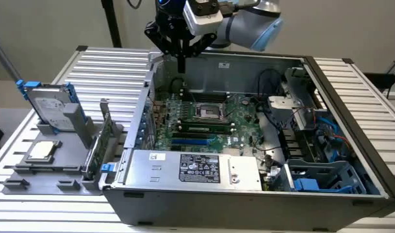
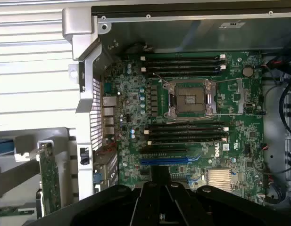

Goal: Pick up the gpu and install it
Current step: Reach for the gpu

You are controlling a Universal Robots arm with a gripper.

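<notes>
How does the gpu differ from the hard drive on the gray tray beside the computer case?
The gpu is a thin green card seen edge-on; the hard drive is a thicker silver box with blue rails. The gpu stands next to the computer case; the hard drive stands farther toward the exterior view's left. Both stand on edge in the gray tray.

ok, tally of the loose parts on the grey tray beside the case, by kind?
gpu: 1
hard drive with blue rails: 1
square silver chip: 1
Total: 3
</notes>
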